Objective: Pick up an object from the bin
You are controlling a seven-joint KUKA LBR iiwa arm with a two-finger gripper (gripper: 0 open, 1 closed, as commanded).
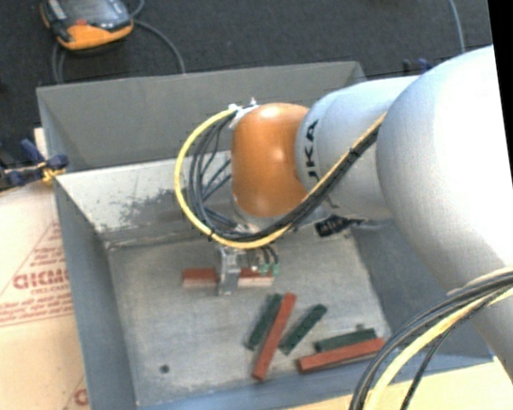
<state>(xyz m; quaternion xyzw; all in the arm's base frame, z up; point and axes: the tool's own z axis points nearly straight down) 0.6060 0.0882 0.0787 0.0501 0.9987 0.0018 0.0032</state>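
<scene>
My gripper (232, 279) hangs low over the middle of the bin floor, under the orange wrist cover. A short red-brown block (198, 278) lies just to its left, and a pale pink-red piece (255, 281) sticks out at its right, touching or very near the fingertips. Whether either piece is between the fingers is hidden. Just below, a dark green bar (264, 320) and a long red-brown bar (275, 336) lie side by side at a slant.
Another dark green bar (302, 327) lies right of those two. Near the front wall are a short green bar (345, 339) and a long red-brown bar (340, 356). The arm covers the bin's right side. Bare floor lies at the left.
</scene>
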